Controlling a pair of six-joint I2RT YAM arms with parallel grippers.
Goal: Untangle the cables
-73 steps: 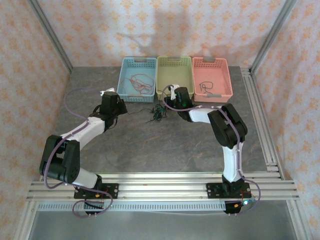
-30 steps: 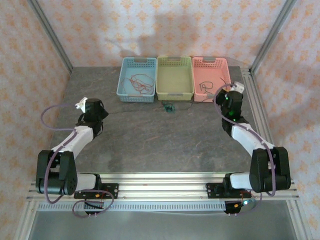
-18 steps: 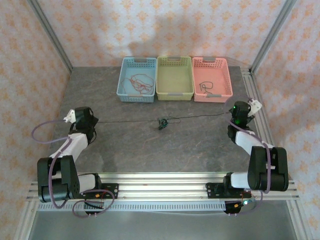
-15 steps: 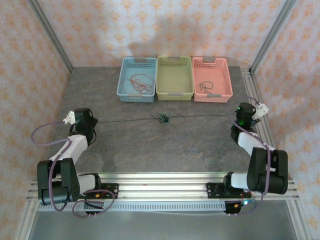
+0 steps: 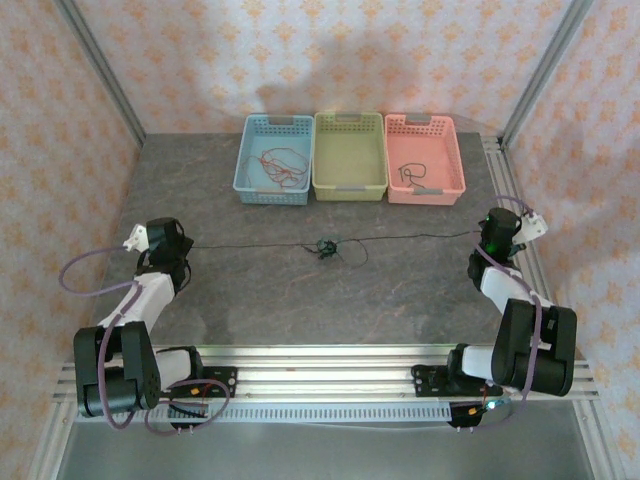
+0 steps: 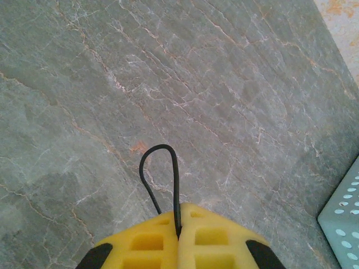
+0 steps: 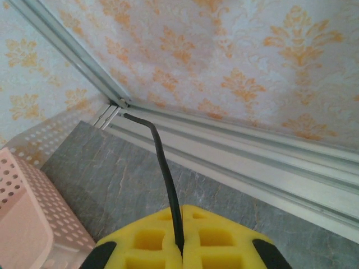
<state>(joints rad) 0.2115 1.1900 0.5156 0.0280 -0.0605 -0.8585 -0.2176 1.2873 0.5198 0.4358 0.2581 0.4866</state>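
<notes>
Holding one thin black wire (image 5: pixel 250 245) by its two ends, we have the left claw (image 6: pixel 179 227) and the right claw (image 7: pixel 181 232) pressed shut on it and set far apart, so it runs almost straight between them over the grey stone-patterned bench (image 5: pixel 300 300). About midway between the claws sits the small dark clump of tangled cables (image 5: pixel 325 247). We judge this pull is meant to loosen the knot.

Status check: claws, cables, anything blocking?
Left claw shut on black cable; right claw shut on its far end. Cable stretched across table, knot mid-span. Baskets behind, apart from the line.
</notes>
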